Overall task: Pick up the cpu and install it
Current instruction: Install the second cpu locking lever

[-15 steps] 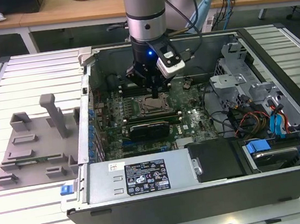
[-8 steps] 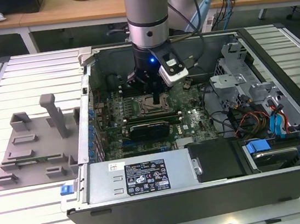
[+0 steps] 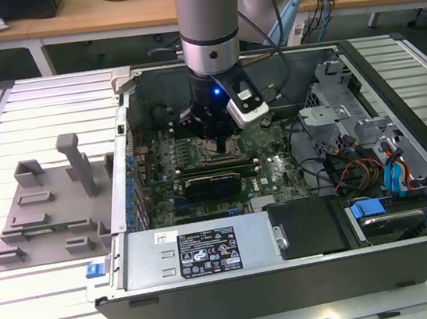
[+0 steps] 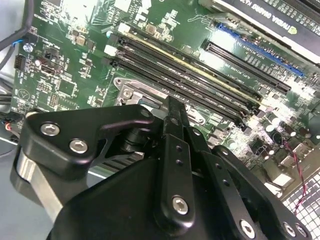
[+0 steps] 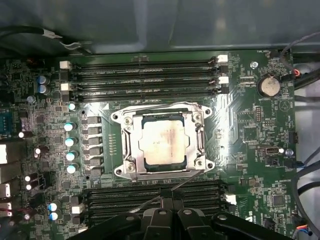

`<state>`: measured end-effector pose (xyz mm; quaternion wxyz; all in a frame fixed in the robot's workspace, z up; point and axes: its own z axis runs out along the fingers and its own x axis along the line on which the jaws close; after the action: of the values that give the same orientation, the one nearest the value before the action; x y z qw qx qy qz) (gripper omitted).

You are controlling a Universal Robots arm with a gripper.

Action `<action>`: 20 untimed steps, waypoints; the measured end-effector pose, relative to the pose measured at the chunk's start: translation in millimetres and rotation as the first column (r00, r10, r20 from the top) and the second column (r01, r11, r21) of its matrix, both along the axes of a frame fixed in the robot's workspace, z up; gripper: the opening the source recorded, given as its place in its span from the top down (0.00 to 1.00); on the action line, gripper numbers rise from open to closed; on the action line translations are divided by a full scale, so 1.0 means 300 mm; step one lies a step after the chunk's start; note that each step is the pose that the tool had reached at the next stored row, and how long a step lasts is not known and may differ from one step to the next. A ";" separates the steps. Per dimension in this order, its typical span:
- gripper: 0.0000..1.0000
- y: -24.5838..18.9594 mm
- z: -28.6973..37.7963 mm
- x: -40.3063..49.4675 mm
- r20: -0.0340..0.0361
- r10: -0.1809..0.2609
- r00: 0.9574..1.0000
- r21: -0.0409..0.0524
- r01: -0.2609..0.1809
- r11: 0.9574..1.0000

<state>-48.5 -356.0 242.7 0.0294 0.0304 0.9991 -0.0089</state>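
An open black and grey metal computer case (image 3: 292, 275) is lying on its side on a white slatted table (image 3: 59, 305), with a grey plastic tray with upright blocks (image 3: 46, 205) sitting beside it toward the exterior view's left. The silver-grey robot arm (image 3: 208, 18) is reaching down into the case over the green motherboard (image 5: 240, 125). The black gripper (image 4: 172, 107) is hovering just above the edge of the cpu socket, its jaws pressed together and pinching nothing. The small square silver-topped cpu (image 5: 162, 141) is sitting seated inside the metal socket frame (image 5: 127, 150).
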 end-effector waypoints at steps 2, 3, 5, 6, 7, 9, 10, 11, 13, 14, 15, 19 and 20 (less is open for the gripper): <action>0.89 0.000 -0.003 -0.008 -0.001 0.001 1.000 0.000 -0.001 1.000; 0.89 0.000 -0.007 -0.011 -0.002 0.001 1.000 0.000 -0.001 1.000; 0.89 0.000 -0.012 -0.015 -0.004 0.001 1.000 0.000 -0.001 1.000; 0.89 0.000 -0.018 -0.017 -0.005 0.001 1.000 0.000 -0.001 1.000; 0.89 0.000 -0.021 -0.018 -0.006 0.002 1.000 0.000 -0.002 1.000; 0.89 0.000 -0.021 -0.018 -0.006 0.002 1.000 0.000 -0.002 1.000; 0.89 0.000 -0.021 -0.018 -0.006 0.002 1.000 0.000 -0.002 1.000; 0.89 0.000 -0.021 -0.018 -0.006 0.002 1.000 0.000 -0.002 1.000; 0.89 0.000 -0.023 -0.018 -0.006 0.003 1.000 0.000 -0.003 1.000; 0.89 0.000 -0.024 -0.020 -0.006 0.003 1.000 0.000 -0.003 1.000; 0.89 0.000 -0.025 -0.020 -0.006 0.004 1.000 0.000 -0.004 1.000; 0.89 0.000 -0.037 -0.023 -0.006 0.014 1.000 0.006 -0.014 1.000; 0.89 0.000 -0.038 -0.023 -0.006 0.031 1.000 0.006 -0.031 1.000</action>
<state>-55.3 -356.1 231.4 0.0263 0.0150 0.9995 -0.0056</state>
